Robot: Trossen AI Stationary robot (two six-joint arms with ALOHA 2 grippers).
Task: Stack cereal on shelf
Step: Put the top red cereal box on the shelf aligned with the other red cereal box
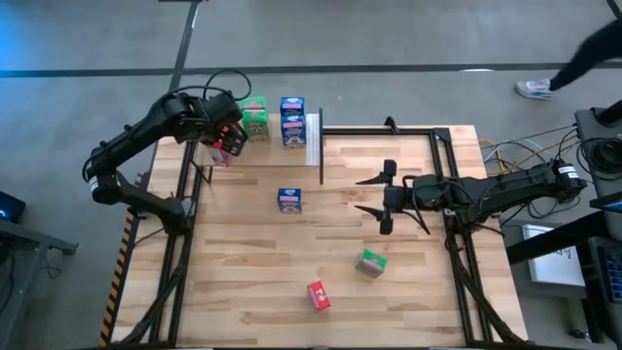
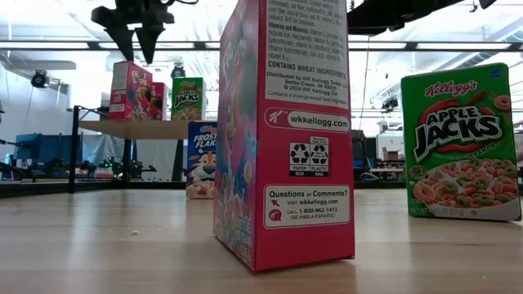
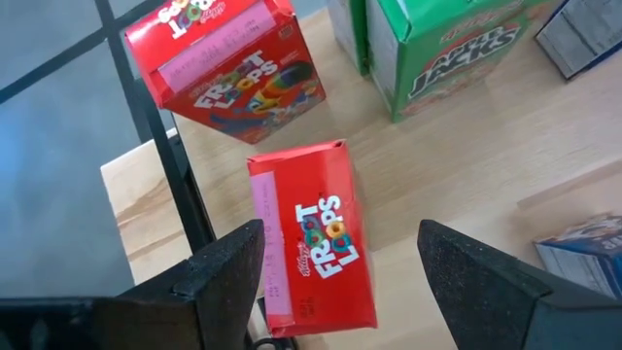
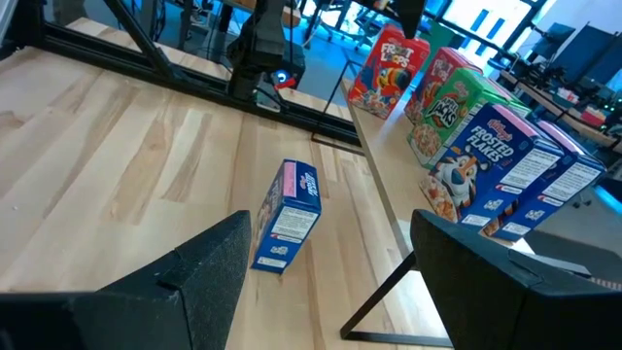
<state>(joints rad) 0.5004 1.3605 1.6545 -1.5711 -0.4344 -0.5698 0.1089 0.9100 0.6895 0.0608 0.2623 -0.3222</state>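
The left gripper (image 1: 229, 136) hangs over the shelf (image 1: 313, 139) at the table's far left, fingers spread wide astride a red Froot Loops box (image 3: 313, 236), not clamped. The right gripper (image 1: 374, 197) waits spread, empty, mid-table right. A blue Frosted Flakes box (image 1: 290, 199), green Apple Jacks box (image 1: 371, 262) and red box (image 1: 318, 296) stand on the wooden table (image 1: 253, 282).

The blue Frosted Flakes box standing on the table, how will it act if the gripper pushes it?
The blue Frosted Flakes box stands upright on its small end, so it will probably slide on the smooth wooden tabletop if pushed low, but may tip if pushed high. It looks like thin cardboard, likely light. Pushed off-centre, it may spin.
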